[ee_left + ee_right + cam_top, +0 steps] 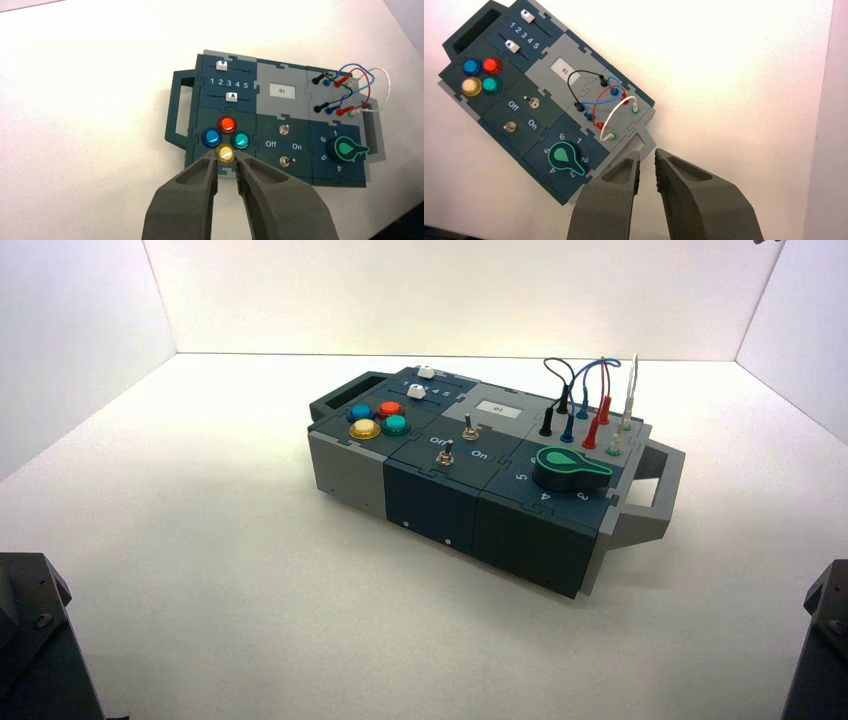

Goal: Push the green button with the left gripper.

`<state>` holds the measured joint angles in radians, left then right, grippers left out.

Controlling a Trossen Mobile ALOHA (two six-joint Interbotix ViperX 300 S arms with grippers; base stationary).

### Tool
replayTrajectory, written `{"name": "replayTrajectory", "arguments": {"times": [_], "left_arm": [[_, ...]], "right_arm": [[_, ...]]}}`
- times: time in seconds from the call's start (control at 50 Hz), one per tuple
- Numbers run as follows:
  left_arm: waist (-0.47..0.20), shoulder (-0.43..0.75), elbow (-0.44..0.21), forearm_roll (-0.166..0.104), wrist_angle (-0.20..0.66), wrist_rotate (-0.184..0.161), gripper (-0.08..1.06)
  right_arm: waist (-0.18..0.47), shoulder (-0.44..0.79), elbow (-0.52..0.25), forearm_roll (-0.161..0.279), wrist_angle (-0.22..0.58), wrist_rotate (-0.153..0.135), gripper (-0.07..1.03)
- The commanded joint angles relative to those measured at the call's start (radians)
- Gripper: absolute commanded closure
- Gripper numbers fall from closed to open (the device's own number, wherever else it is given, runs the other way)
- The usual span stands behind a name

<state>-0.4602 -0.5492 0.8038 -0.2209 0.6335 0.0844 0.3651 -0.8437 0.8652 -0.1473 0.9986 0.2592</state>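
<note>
Left wrist view | green button (pixel 241 140): round teal dome beside yellow | left hand (pixel 226 165) fingers slightly apart

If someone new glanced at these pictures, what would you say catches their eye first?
Probably the four domed buttons clustered at the box's left end, where the green button sits beside yellow, blue and red ones. The left end effector hangs above that cluster, its fingers slightly apart and framing the yellow button. At the opposite end, the large green rotary knob and looping wires stand out.
</note>
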Motion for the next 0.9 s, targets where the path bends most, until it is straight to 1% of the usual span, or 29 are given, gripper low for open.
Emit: {"name": "replayTrajectory", "arguments": {"times": [0.02, 0.26, 0.44, 0.56, 0.68, 0.78, 0.9], "left_arm": [[-0.003, -0.011, -0.014, -0.002, -0.008, -0.002, 0.76], [-0.003, -0.011, -0.014, -0.002, -0.008, -0.002, 0.76], [-0.026, 0.040, -0.026, -0.003, -0.006, 0.002, 0.76], [-0.055, 0.092, -0.038, -0.002, -0.008, 0.006, 0.83], [-0.081, 0.135, -0.054, -0.002, -0.011, 0.012, 0.84], [-0.098, 0.170, -0.072, -0.002, -0.015, 0.012, 0.91], [-0.112, 0.210, -0.087, -0.002, -0.014, 0.015, 0.95]], "right_arm": [[-0.005, 0.003, -0.018, 0.002, -0.005, -0.002, 0.77], [-0.005, 0.003, -0.015, -0.002, -0.005, -0.002, 0.77], [-0.005, 0.003, -0.018, 0.002, -0.005, -0.002, 0.77], [-0.006, 0.003, -0.023, 0.002, -0.005, -0.002, 0.77], [-0.005, 0.002, -0.025, 0.003, -0.005, -0.002, 0.77], [-0.005, 0.002, -0.025, 0.005, -0.005, -0.002, 0.77], [-0.005, 0.003, -0.026, 0.005, -0.005, 0.002, 0.77]]}}
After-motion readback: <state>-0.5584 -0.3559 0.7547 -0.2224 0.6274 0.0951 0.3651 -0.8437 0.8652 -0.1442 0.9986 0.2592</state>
